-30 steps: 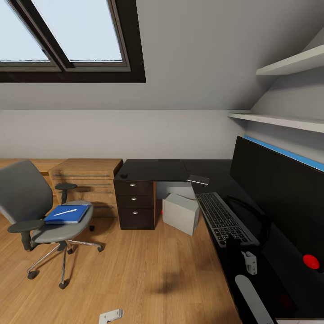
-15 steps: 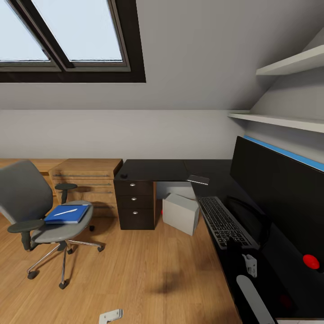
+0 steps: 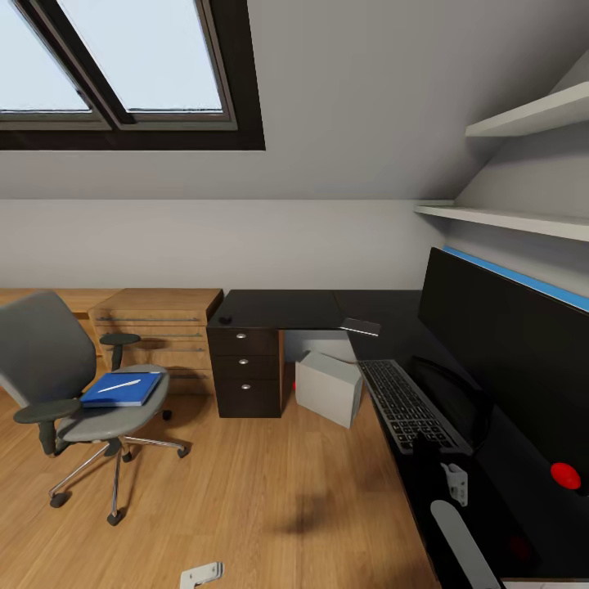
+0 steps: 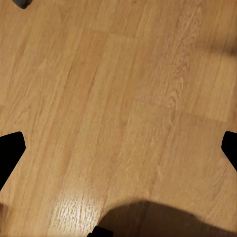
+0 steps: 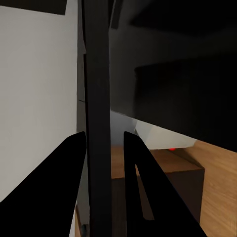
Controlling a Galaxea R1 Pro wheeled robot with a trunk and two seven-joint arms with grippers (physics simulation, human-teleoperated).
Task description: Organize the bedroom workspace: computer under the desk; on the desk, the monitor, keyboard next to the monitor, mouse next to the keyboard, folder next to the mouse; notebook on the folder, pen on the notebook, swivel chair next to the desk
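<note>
At the bottom edge of the head view, the left hand [image 3: 200, 574] hangs over the wooden floor [image 3: 270, 491]. In its wrist view the fingers [image 4: 10, 150] stand wide apart with nothing between them.

At lower right, the right hand [image 5: 103, 136] sits at the near end of the keyboard [image 3: 405, 401]. In its wrist view the two fingers appear clamped on a thin dark slab, which I take for the keyboard's edge. The keyboard lies on the glossy black bench [image 3: 282, 308], just in front of the monitor [image 3: 507, 360].

It looks stiff, slim and light, though long. Held at one end it would lever and droop, so sliding it on the slick top seems safer than lifting.

Further back, at centre, the computer [image 3: 327, 387] stands under the bench. At left, the folder [image 3: 121, 390] lies on the swivel chair [image 3: 49, 368] with the pen [image 3: 123, 383] loose on it (likely to roll if tipped). The notebook [image 3: 361, 327] rests on the bench further back.
</note>
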